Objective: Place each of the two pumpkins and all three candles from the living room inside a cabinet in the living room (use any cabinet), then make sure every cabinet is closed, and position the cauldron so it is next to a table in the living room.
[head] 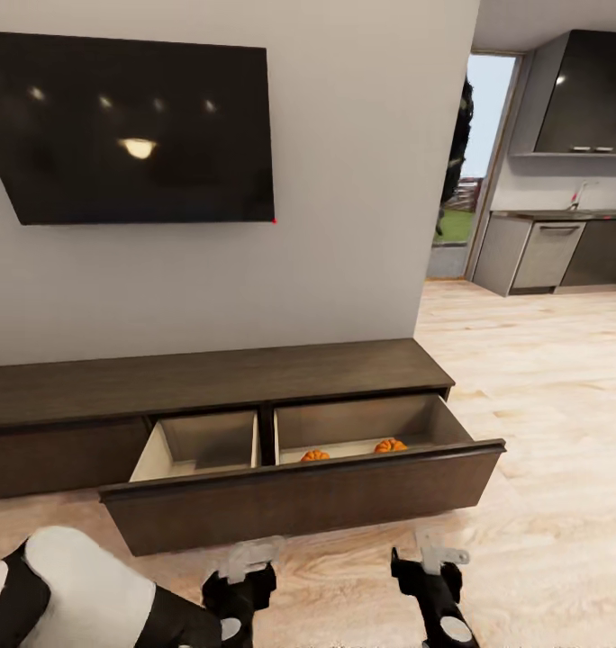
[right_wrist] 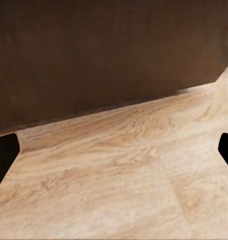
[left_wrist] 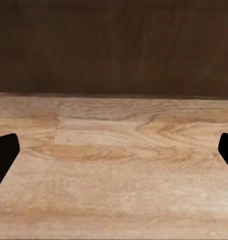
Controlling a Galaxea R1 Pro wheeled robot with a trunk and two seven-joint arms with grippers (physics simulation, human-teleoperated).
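Living room, light wood floor (head: 542,405). Dark cabinet (head: 209,378) under wall TV (head: 137,126), drawer pulled out, both pumpkins (head: 314,455) (head: 390,445) sitting in right compartment. Left gripper (head: 245,562) and right gripper (head: 434,551) both spread wide, empty, low by drawer front. Kitchen (head: 560,234) off right.

The cabinet (head: 209,378) is a long, low, dark brown wooden unit running along the wall across the lower half of the head view. Its wide drawer stands pulled out, showing two pale beige compartments split by a dark divider. Two small orange ribbed pumpkins sit in the right compartment near the front panel, one (head: 314,455) toward the divider and the other (head: 390,445) further right, well apart.
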